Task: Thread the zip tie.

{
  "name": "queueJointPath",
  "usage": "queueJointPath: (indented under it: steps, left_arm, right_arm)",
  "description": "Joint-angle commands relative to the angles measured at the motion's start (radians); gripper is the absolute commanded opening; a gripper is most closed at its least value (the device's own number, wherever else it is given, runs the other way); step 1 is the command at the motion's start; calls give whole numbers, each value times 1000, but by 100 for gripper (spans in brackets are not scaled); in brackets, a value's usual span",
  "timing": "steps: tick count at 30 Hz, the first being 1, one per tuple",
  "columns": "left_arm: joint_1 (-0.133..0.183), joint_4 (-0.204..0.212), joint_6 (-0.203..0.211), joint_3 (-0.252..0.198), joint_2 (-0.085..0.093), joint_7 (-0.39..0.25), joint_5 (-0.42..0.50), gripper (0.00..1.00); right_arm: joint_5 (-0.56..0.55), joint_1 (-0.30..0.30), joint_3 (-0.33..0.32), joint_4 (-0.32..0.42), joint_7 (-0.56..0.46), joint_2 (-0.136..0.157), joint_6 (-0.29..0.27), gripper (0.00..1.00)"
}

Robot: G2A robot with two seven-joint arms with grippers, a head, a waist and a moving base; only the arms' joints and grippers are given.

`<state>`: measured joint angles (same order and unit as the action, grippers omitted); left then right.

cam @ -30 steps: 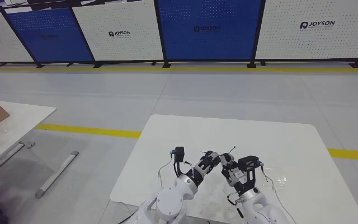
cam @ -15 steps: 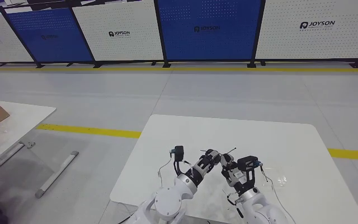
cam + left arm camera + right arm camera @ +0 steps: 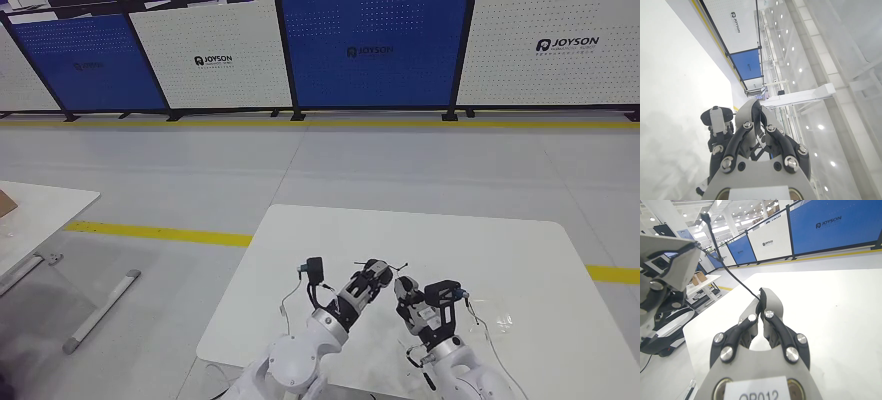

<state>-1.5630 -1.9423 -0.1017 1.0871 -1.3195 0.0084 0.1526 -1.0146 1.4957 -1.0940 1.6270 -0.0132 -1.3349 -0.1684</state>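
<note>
Black zip tie [image 3: 721, 260] is up in the air between my two grippers, well off the counter [image 3: 480, 250]. One end sits pinched at the tip of the right gripper [image 3: 760, 298], whose pads are pressed together on the strap with no gap I can see. From there the strap climbs away in a slack curve, and its small blocky end sticks up highest. A second run of strap branches off partway along and goes across to the left gripper [image 3: 759, 111]. That one is clamped tight too, with a thin black strip caught edge-on between its pads. Where the two runs meet there is a small dark lump; I cannot tell whether the strap passes through it or only crosses it.

From above, both arms come in from the near edge of the counter and angle toward each other. The grippers are raised and just beside one another, tips close but apart, the left one a little farther out over the counter than the right.

Beyond the counter lies grey floor with a yellow line [image 3: 160, 233]. A row of blue and white panels [image 3: 375, 50] stands at the back, and another white table [image 3: 40, 215] is off to one side.
</note>
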Motion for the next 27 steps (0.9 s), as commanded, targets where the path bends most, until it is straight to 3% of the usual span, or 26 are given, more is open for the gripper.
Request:
queueJointPath:
  steps: [1, 11, 18, 19, 20, 23, 26, 27]
  left_arm:
    - [-3, -4, 10, 1, 0, -2, 3, 0]
    - [-12, -13, 45, -2, 1, 1, 0, 0]
    - [-14, -4, 43, -1, 2, 5, -7, 0]
    - [-13, -4, 36, -2, 2, 9, -7, 0]
    - [-11, -1, 26, -2, 2, 13, -5, 0]
    - [-3, 2, 0, -5, 1, 20, -9, 0]
    - [0, 3, -12, -9, 0, 24, -9, 0]
    - [0, 4, -15, -9, 0, 25, -9, 0]
  right_arm:
    - [1, 0, -1, -4, 1, 0, -1, 0]
    - [2, 2, -5, -13, 9, 1, -6, 0]
    - [3, 1, -1, -14, 9, 1, -14, 0]
    - [2, 1, 0, -14, 5, 2, -22, 16]
    - [-4, 0, 2, -13, -4, 3, -34, 42]
    - [-20, 2, 4, -9, -14, 5, -41, 73]
    - [-23, 3, 4, -2, -14, 6, -39, 67]
    - [-24, 4, 4, 3, -11, 6, -36, 60]
